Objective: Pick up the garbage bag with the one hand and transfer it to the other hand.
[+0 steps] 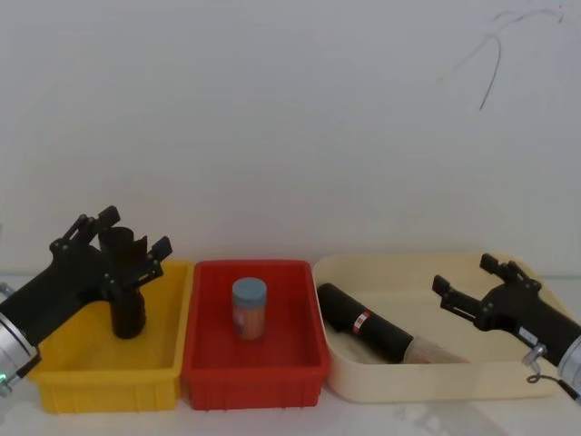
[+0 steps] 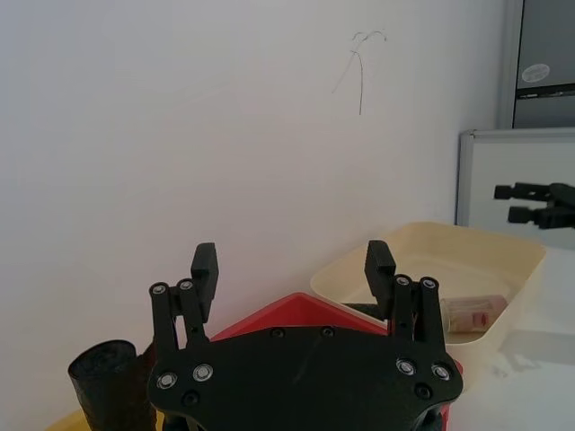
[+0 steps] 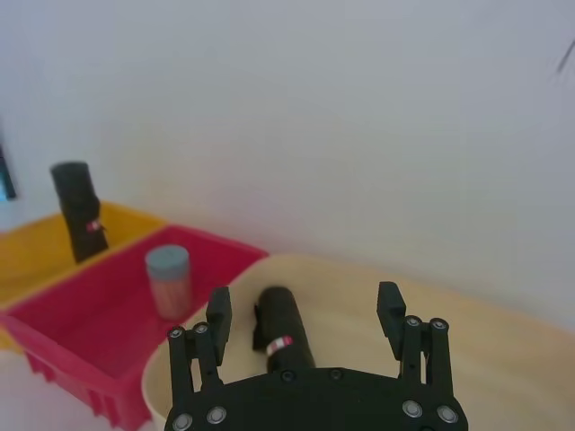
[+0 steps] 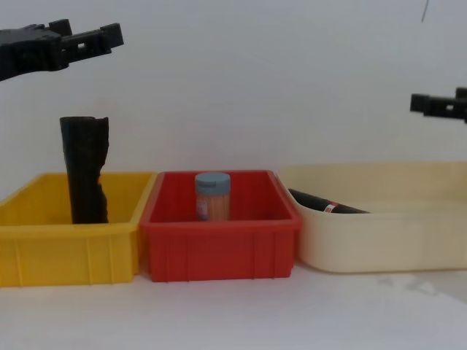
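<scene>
The garbage bag [image 1: 363,324], a long black roll with a red-and-white label, lies slanted in the cream tray [image 1: 399,386]. It also shows in the chest view as the bag [image 4: 328,205] and close under the right wrist camera as the bag [image 3: 283,337]. My right gripper [image 1: 466,272] hangs open above the tray's right part, apart from the bag; from the chest it is the right gripper [image 4: 430,103]. My left gripper [image 1: 136,230] is open and empty over the yellow bin [image 1: 100,381], high at the left edge as the left gripper [image 4: 91,33].
A second black roll [image 1: 127,300] stands upright in the yellow bin under the left gripper. The red bin [image 1: 254,372] between the two holds a blue-lidded jar [image 1: 249,309]. A pale tube [image 1: 436,350] lies beside the bag. A white wall stands close behind.
</scene>
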